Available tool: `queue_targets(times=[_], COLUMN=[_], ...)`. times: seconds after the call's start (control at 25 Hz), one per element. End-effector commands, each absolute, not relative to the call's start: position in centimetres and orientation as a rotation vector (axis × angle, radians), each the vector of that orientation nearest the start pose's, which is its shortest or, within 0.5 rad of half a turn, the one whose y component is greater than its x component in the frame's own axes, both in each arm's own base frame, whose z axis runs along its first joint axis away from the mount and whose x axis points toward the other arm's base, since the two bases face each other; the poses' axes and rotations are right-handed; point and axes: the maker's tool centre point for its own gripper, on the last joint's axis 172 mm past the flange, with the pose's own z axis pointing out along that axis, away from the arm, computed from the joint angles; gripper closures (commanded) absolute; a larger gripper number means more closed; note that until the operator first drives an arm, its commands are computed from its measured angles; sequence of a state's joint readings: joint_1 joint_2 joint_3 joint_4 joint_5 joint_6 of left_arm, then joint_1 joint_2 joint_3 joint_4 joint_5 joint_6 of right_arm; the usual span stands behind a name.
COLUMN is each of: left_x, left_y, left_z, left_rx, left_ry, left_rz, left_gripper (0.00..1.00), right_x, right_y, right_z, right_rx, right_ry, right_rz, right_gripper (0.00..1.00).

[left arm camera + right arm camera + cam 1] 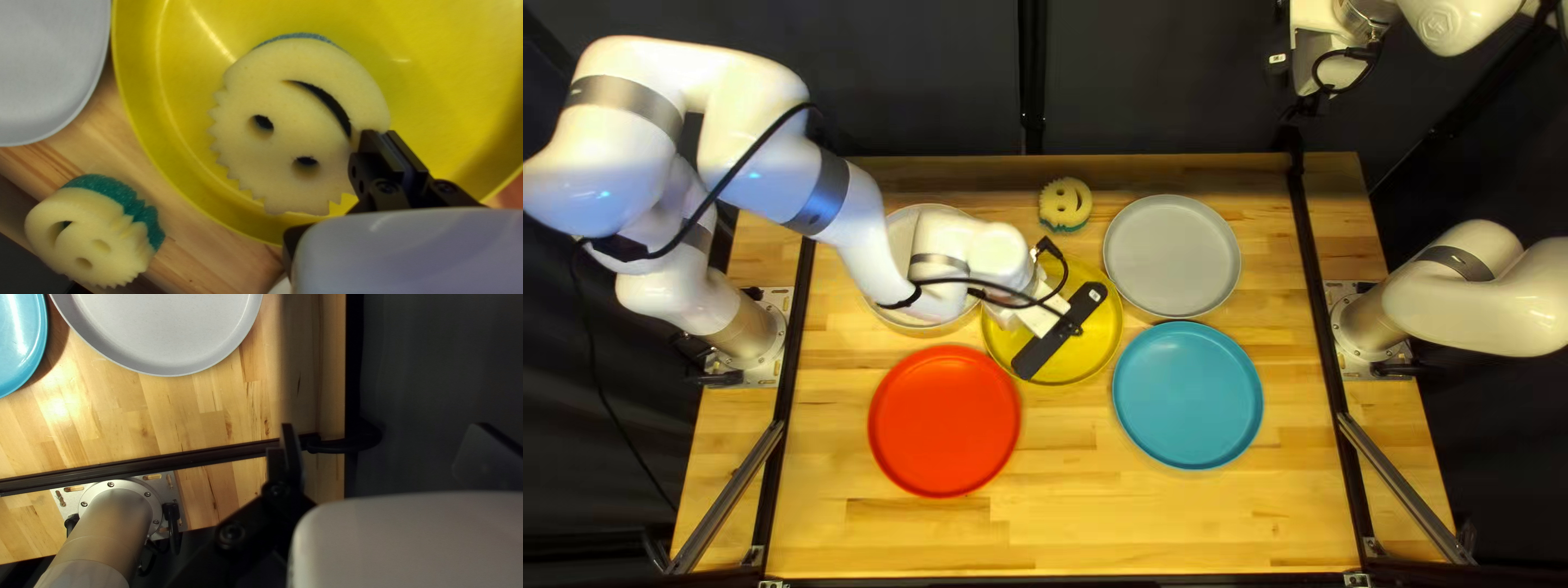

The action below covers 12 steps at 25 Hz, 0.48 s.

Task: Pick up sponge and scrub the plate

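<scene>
My left end effector [384, 139] pinches the rim of the round sponge [294, 125], over the yellow plate [182, 125] at the centre of the top left view. The sponge spreads to 1 side of the fingertips, with no long axis to align; my left arm is nearer, so I judge a scrub comes next. My right end effector [384, 427] is spread wide. A 2nd sponge [1065, 205] sits upper middle, by the grey plate [1172, 256].
</scene>
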<state>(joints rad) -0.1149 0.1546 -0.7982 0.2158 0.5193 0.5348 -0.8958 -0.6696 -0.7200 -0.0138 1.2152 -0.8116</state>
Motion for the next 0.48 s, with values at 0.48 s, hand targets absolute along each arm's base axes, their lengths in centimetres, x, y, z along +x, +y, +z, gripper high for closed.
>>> queue_targets(times=[0.48], left_x=[48.1], left_y=[-0.8], left_z=[4.7], left_rx=[-2.746], left_ry=[1.211], left_rz=[-0.144], left_gripper=[1.0], right_x=[20.9], right_y=[-26.6], right_z=[28.6], right_rx=[-3.274], right_ry=[0.132], right_rz=[-0.172], right_gripper=[0.0])
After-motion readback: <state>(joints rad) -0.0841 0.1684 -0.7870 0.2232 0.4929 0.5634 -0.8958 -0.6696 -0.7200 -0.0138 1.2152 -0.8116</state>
